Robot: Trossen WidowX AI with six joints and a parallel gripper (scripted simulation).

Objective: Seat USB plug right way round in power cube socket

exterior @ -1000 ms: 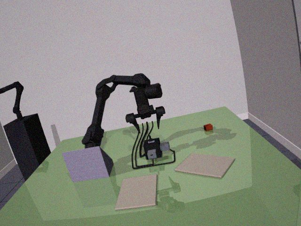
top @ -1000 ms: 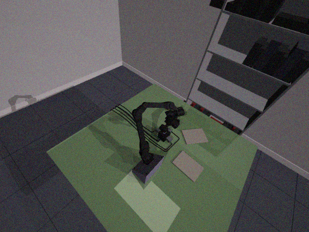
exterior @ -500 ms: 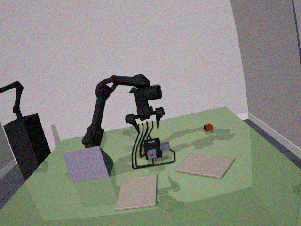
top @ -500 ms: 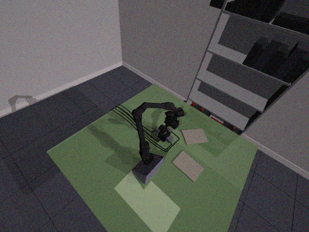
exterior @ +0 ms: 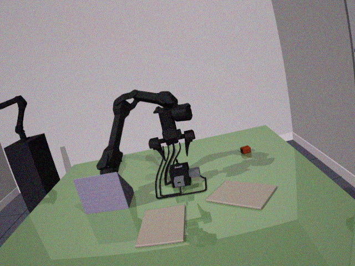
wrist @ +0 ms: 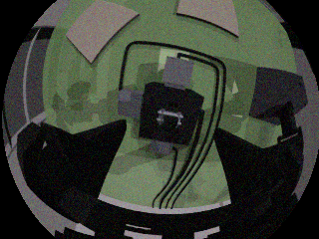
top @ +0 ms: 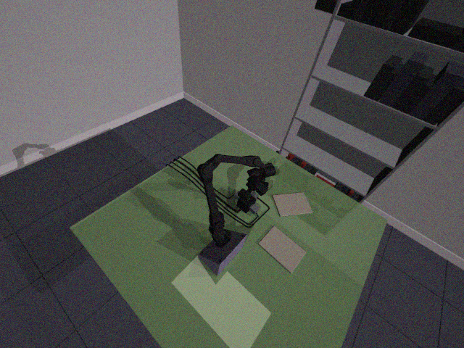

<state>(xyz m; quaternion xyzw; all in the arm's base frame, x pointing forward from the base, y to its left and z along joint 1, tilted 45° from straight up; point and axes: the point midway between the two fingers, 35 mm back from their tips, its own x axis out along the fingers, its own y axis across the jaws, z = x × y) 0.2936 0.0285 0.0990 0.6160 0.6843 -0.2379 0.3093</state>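
Below the wide-open gripper (top: 257, 193) (exterior: 173, 151) (wrist: 171, 130), whose fingers hold nothing, we find the black power cube (exterior: 180, 174) (wrist: 171, 114) on the green table (top: 299, 299) (exterior: 272, 243) (wrist: 199, 191). In the wrist view the cube lies between and beyond the fingertips, apart from them. We note grey blocks at its sides, one (exterior: 194, 172) protruding toward the red block (exterior: 246, 149), which rests well apart near the far edge. Dark cables (top: 187, 177) (exterior: 156, 183) (wrist: 219, 100) run close beside and around the cube, rising behind it in the exterior view. Two flat tan panels lie near, one (top: 292, 204) (exterior: 242, 194) beyond the cables, the other (top: 283, 249) (exterior: 163, 226) nearer the arm's slanted base. On the cube's upper face we see a small pale, glinting shape; which way round the plug sits, we cannot tell.
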